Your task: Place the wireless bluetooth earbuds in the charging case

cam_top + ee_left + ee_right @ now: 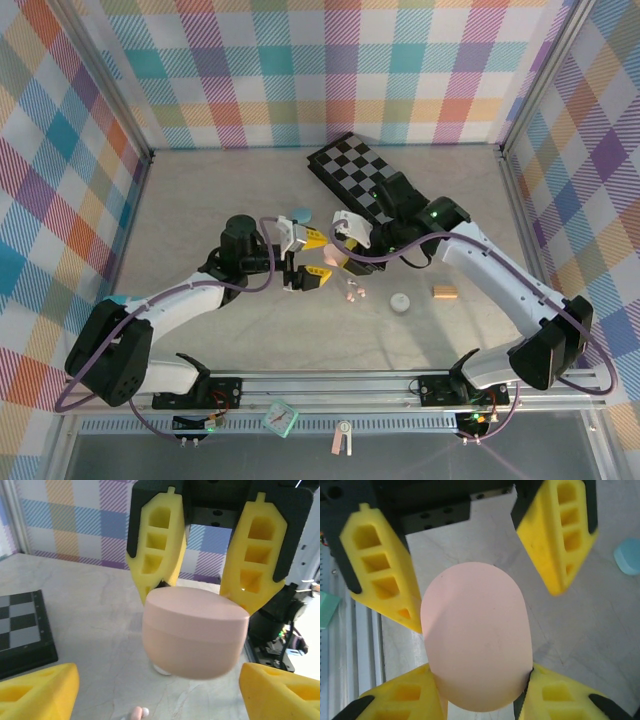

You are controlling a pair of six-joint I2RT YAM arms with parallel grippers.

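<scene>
A pink oval charging case (475,635) with its lid down hangs above the table, and my right gripper (479,692) is shut on its lower end. My left gripper (160,685) is open, its yellow fingers (42,692) standing on either side of the case (195,635) with a gap to it. From above, both grippers meet at mid-table, the left gripper (316,258) just left of the right gripper (341,256). Small pink earbuds (351,292) lie on the table just in front of them; one pink earbud (137,712) lies under the case.
A white case (400,303) and a small tan block (444,291) lie right of the earbuds. A pale blue case (302,212) sits behind the grippers, also as a blue case (627,555). The checkerboard (355,168) lies at the back. A teal piece (281,417) rests on the front rail.
</scene>
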